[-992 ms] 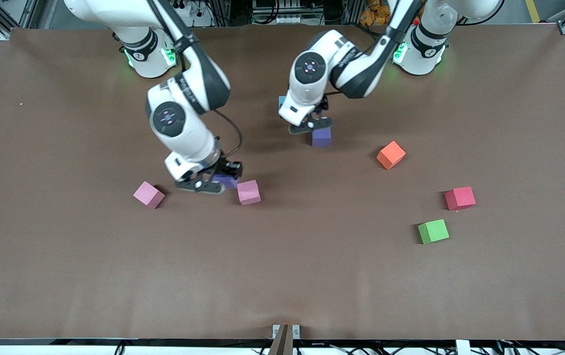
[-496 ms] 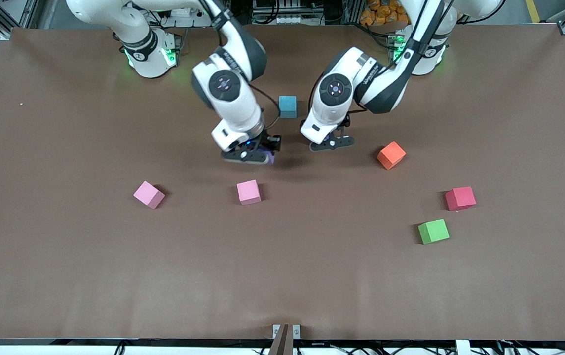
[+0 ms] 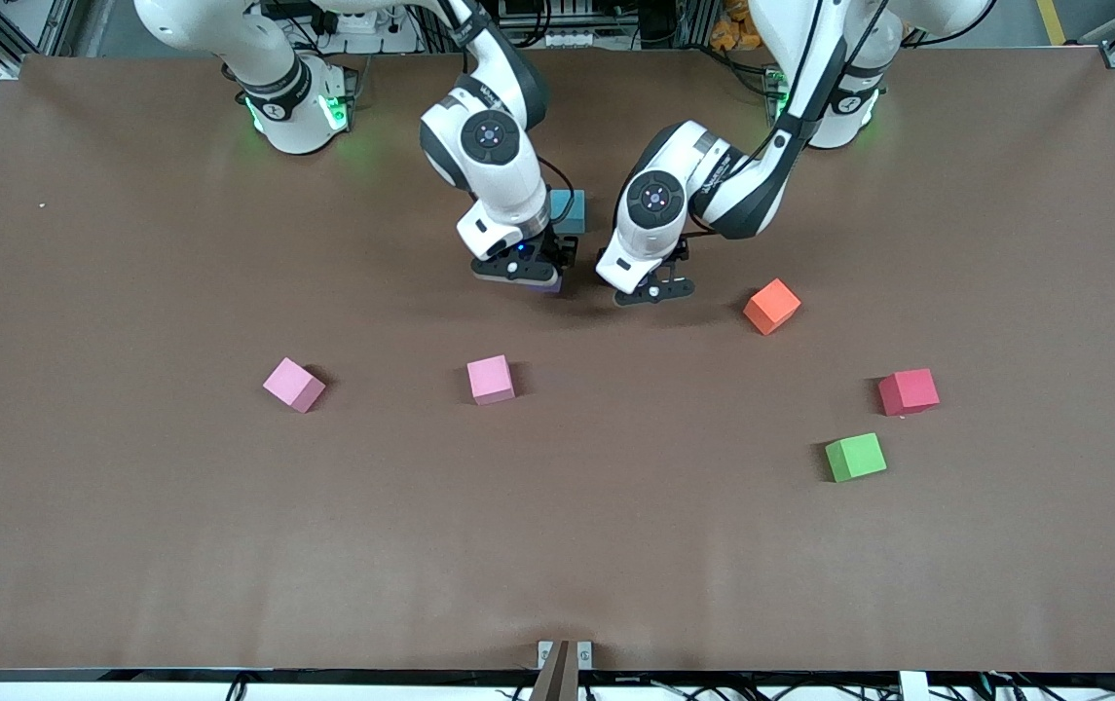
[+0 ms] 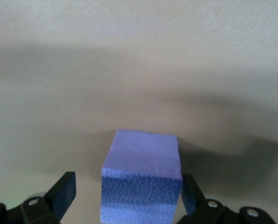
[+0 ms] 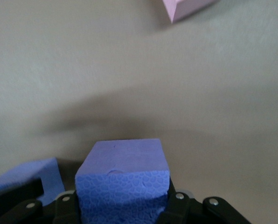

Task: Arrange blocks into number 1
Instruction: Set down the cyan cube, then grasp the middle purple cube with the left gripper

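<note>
My right gripper (image 3: 523, 273) is shut on a purple block (image 5: 122, 161), low over the table beside the light blue block (image 3: 569, 209); only a purple sliver (image 3: 549, 286) shows under it in the front view. My left gripper (image 3: 650, 290) is open, and the second purple block (image 4: 143, 158) stands on the table between its fingers (image 4: 64, 193), with a gap on one side. The hand hides this block in the front view, but it shows beside the held one (image 5: 24, 177). The orange block (image 3: 771, 305) lies toward the left arm's end. Two pink blocks (image 3: 491, 379) (image 3: 294, 385) lie nearer the camera.
A red cube (image 3: 908, 391) and a green cube (image 3: 855, 457) sit toward the left arm's end, nearer the camera than the orange block. The brown table (image 3: 557, 545) stretches wide toward the front edge.
The right arm lifted its purple block from between the pink blocks and carried it to beside the light blue one. The left hand shifted slightly and now covers the other purple block.
</note>
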`<action>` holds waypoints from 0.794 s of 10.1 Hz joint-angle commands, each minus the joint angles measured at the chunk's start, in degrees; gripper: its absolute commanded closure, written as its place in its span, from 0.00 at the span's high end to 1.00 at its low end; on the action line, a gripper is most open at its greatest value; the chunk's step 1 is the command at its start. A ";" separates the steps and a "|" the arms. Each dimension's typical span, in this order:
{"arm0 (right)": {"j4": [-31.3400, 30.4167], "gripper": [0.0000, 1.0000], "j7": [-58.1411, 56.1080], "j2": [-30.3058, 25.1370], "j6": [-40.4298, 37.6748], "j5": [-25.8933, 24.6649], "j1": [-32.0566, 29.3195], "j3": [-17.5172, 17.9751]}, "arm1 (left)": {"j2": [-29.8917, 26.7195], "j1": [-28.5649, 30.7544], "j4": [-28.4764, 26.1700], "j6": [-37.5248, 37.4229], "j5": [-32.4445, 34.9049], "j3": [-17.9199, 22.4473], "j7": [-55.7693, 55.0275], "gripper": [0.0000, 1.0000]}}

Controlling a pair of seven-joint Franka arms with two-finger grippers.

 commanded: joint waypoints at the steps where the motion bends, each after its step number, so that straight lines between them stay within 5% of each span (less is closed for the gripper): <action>1: -1.76 0.59 1.65 0.36 1.01 0.86 3.09 -0.68 | 0.28 -0.14 -0.47 2.13 -1.91 -0.68 0.22 1.00; 2: -1.76 0.59 1.75 1.06 1.45 0.95 3.89 -0.59 | 0.28 -0.14 -1.34 3.01 -1.91 -1.12 0.57 0.68; 3: -1.76 0.59 2.18 1.24 1.63 0.86 4.59 -0.59 | -0.07 0.12 -2.05 3.28 -1.91 -1.30 0.57 0.10; 4: -1.76 0.59 2.27 1.42 1.63 0.95 5.21 -0.59 | -0.94 0.82 -2.75 3.20 -2.00 -1.30 0.66 0.00; 8: -1.58 0.59 4.38 3.17 1.98 0.95 8.28 -0.59 | -8.49 9.59 -2.59 -2.41 -1.56 -1.04 6.89 0.00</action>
